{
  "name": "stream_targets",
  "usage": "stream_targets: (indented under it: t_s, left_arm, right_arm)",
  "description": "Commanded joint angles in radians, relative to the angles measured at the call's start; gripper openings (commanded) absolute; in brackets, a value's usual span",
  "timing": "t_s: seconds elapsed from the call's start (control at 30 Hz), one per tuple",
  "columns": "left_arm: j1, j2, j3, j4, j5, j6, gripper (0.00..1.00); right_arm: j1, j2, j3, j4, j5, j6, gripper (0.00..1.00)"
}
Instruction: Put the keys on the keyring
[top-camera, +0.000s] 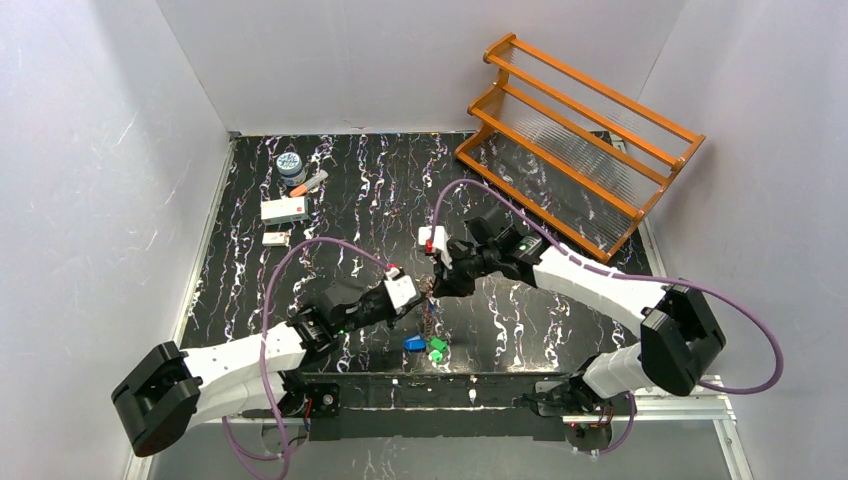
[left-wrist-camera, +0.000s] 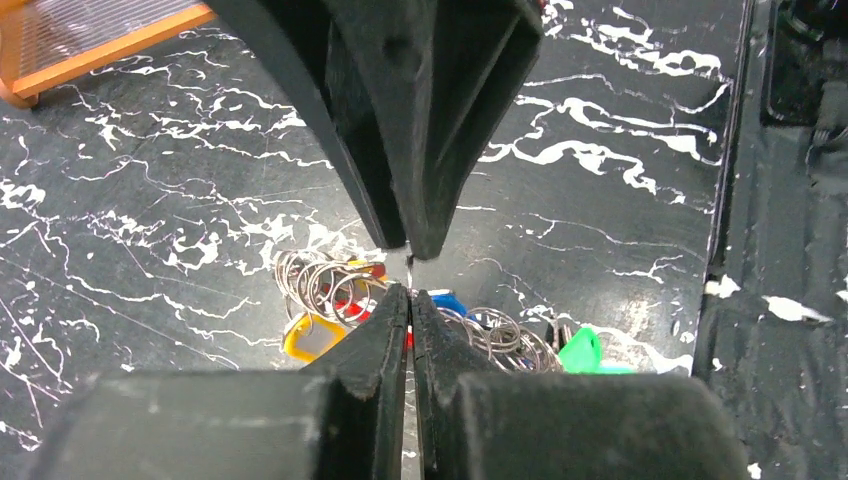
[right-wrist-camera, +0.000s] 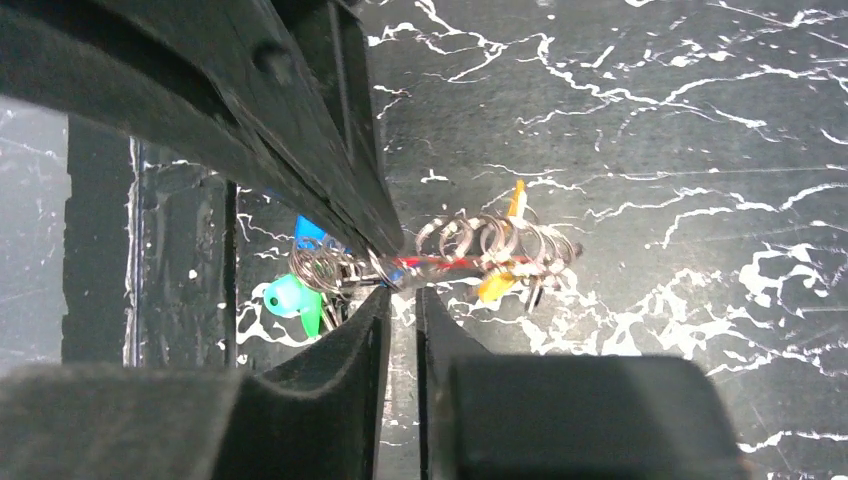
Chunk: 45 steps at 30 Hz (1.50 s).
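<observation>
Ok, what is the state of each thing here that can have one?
left gripper: shut, with a thin wire at its tips.
right gripper: fingers nearly together; whether it grips is unclear.
keyring: rings and coloured tags bunched together, one end at both grippers' tips.
wooden rack: standing upright, nothing on it.

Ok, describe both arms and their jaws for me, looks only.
The left arm and right arm have white links with bulky black joints. A purple cable loops along each. Each wrist carries a small white block with a red mark. The jaws are black, tapering wedges.
</observation>
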Motion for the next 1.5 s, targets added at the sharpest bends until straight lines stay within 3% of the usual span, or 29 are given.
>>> stream_targets:
  t_s: [0.0, 0.1, 0.27, 0.33, 0.6, 0.8, 0.93, 1.17, 1.47]
  left_arm:
    - [-0.006, -0.062, -0.081, 0.256, -0.047, -0.142, 0.0]
    - [-0.006, -0.061, -0.125, 0.361, -0.062, -0.208, 0.0]
    - [-0.007, -0.051, -0.194, 0.548, -0.08, -0.287, 0.0]
    - [-0.006, -0.043, -0.219, 0.617, -0.094, -0.306, 0.0]
    - [-0.006, -0.026, -0.243, 0.728, -0.067, -0.326, 0.0]
    - [-0.006, -0.038, -0.251, 0.736, -0.085, -0.323, 0.0]
    - [-0.006, -0.057, -0.264, 0.736, -0.118, -0.316, 0.0]
    - [-0.007, -0.051, -0.269, 0.701, -0.246, -0.293, 0.0]
    - [-0.006, 0.101, -0.115, 0.564, -0.364, -0.161, 0.0]
  right_arm:
    - [-0.05, -0.1, -0.088, 0.254, -0.04, 0.124, 0.29]
    - [-0.069, -0.154, -0.164, 0.376, -0.096, 0.164, 0.4]
    - [-0.091, -0.204, -0.25, 0.509, -0.151, 0.221, 0.4]
    - [-0.108, -0.203, -0.267, 0.534, -0.172, 0.247, 0.37]
    - [-0.12, -0.163, -0.288, 0.624, -0.307, 0.287, 0.08]
    - [-0.121, -0.105, -0.266, 0.626, -0.345, 0.311, 0.06]
    - [-0.12, -0.114, -0.263, 0.62, -0.295, 0.307, 0.12]
    - [-0.128, -0.146, -0.28, 0.628, -0.211, 0.31, 0.36]
    - [-0.166, -0.206, -0.337, 0.665, -0.086, 0.341, 0.58]
